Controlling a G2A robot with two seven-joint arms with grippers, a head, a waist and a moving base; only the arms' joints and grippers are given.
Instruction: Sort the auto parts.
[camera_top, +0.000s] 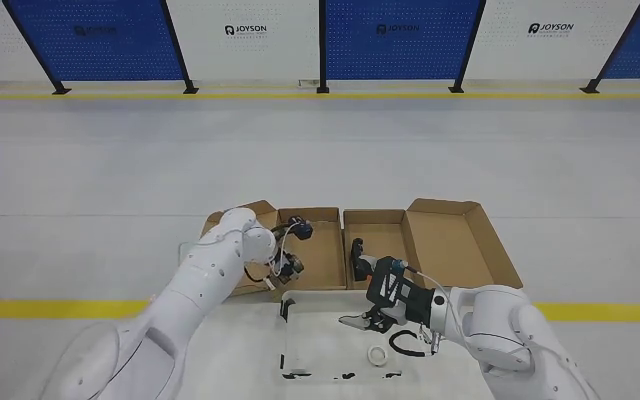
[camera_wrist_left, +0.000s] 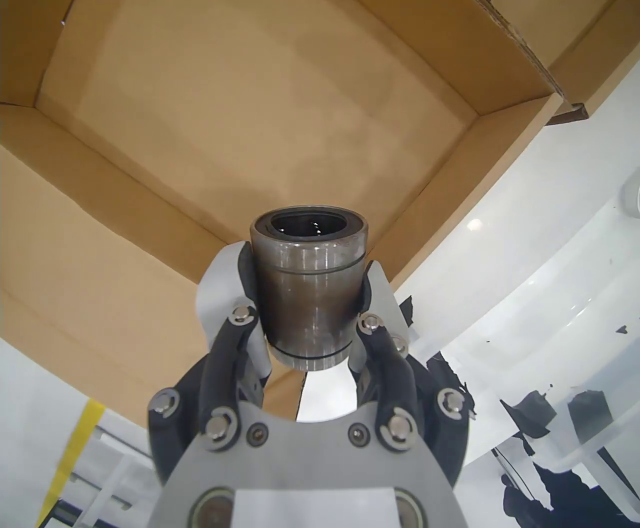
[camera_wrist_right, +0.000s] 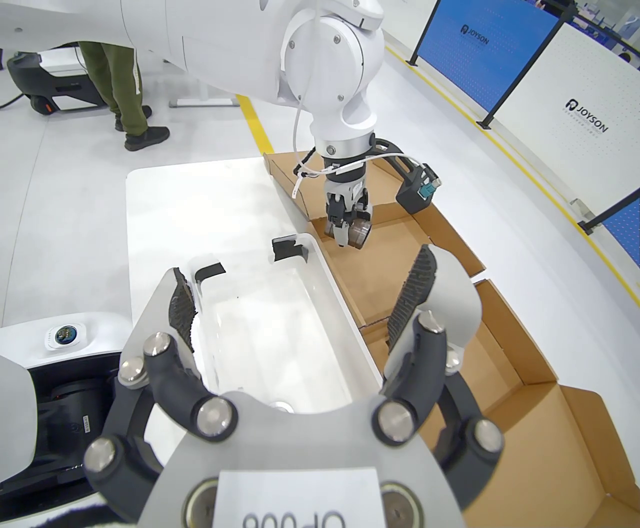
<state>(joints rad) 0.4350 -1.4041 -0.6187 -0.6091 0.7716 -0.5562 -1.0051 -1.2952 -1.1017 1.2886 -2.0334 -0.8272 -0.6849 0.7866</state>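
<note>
Metal sleeve (camera_wrist_left: 309, 295): short steel cylinder, hollow bore, grooves near both ends. The left gripper (camera_wrist_left: 306, 272) grasps it, fingers (camera_wrist_left: 240, 280) clenched on its sides, axis roughly crosswise to them. It hangs over the left cardboard box (camera_wrist_left: 200, 125), clear of the floor and just inside the wall nearest the tray. The box floor in the left wrist view is bare cardboard.

Progress, as judged: this part is lifted and carried to a box but not yet dropped. No sorted part can be made out in the left box, so the sort looks early. A white ring (camera_top: 378, 355) lies in the white tray (camera_wrist_right: 342, 305), not yet picked.

Right gripper (camera_wrist_right: 300, 295): fingers (camera_wrist_right: 415, 290) spread wide, nothing between them, hanging over the tray near its box-side rim.

Surroundings: the right cardboard box (camera_top: 385, 235) touches the left one, its flaps open. Something dark sits at its near corner in the top view; I cannot tell whether it is a part. Tray and boxes stand on the white table (camera_wrist_right: 200, 200). Black tape scraps mark the tray rim.

Obstructions: nothing lies under the sleeve. The two arms are close across the tray edge, which could crowd a reach for the ring.
</note>
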